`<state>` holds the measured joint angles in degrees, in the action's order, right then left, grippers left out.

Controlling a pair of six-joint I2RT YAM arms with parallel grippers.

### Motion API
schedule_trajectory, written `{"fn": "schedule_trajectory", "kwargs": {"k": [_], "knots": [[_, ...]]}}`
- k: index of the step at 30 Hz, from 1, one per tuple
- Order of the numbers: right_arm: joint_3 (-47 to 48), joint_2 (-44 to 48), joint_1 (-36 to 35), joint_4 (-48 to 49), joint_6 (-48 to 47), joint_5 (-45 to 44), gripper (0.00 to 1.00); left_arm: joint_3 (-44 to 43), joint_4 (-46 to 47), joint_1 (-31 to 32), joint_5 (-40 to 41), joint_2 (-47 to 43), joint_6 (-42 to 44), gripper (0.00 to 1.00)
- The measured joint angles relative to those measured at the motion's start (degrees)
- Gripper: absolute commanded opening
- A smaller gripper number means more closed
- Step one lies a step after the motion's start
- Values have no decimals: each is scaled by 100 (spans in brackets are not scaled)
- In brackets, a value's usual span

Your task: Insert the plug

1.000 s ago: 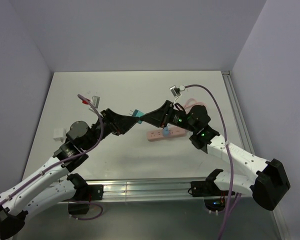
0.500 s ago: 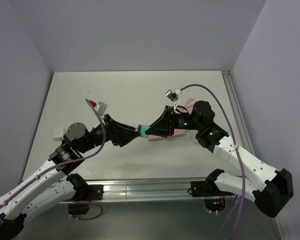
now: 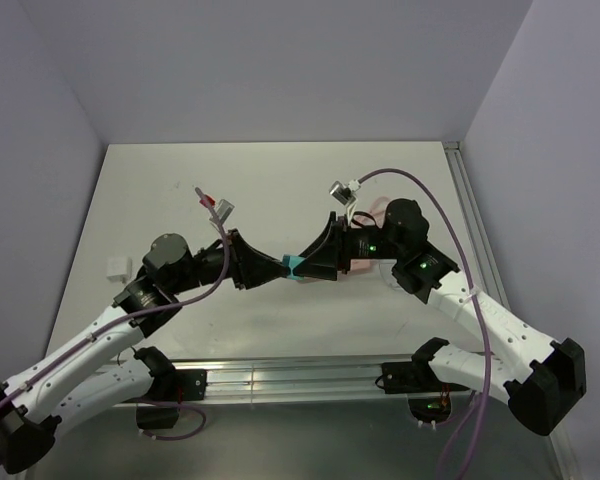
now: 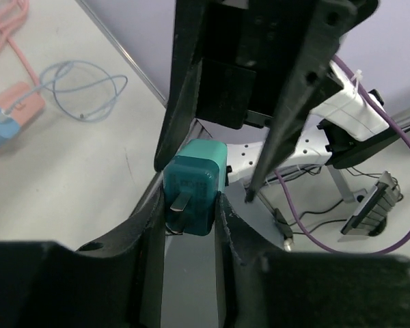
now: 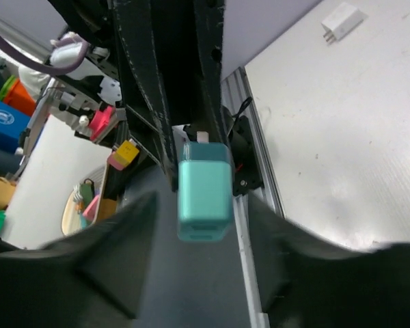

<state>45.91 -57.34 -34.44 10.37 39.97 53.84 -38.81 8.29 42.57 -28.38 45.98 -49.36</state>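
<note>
The teal plug [image 3: 294, 265] hangs above the table's middle, between the two grippers that meet tip to tip. My left gripper [image 3: 284, 267] is shut on it: in the left wrist view both fingers press the sides of the plug [image 4: 195, 184], whose metal prong faces that camera. My right gripper [image 3: 303, 264] is open, and in its wrist view the plug [image 5: 203, 197] sits between its spread fingers with a gap on each side. The pink power strip [image 4: 14, 109] lies on the table behind and is largely hidden by the right arm in the top view.
A small white block [image 3: 118, 266] lies near the table's left edge. The strip's pink cable [image 3: 380, 210] curls at the back right, and a thin pale-blue wire loop [image 4: 82, 89] lies beside the strip. A metal rail [image 3: 280, 378] runs along the near edge.
The left gripper came in from the left and closed on the plug. The right gripper, which was shut on the plug, has opened. The meeting point dropped slightly toward the near side.
</note>
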Motion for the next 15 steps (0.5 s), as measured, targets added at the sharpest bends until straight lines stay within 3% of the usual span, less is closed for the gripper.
{"fn": "schedule_trajectory", "kwargs": {"k": [3,15], "knots": [[166,7,-76,-393,-452,-109,73,-103,-9,-107,-234,289,-400,0],[212,857,-219,-931,-2098,-1049,68,-63,282,-1281,-1209,527,-3272,0]]}}
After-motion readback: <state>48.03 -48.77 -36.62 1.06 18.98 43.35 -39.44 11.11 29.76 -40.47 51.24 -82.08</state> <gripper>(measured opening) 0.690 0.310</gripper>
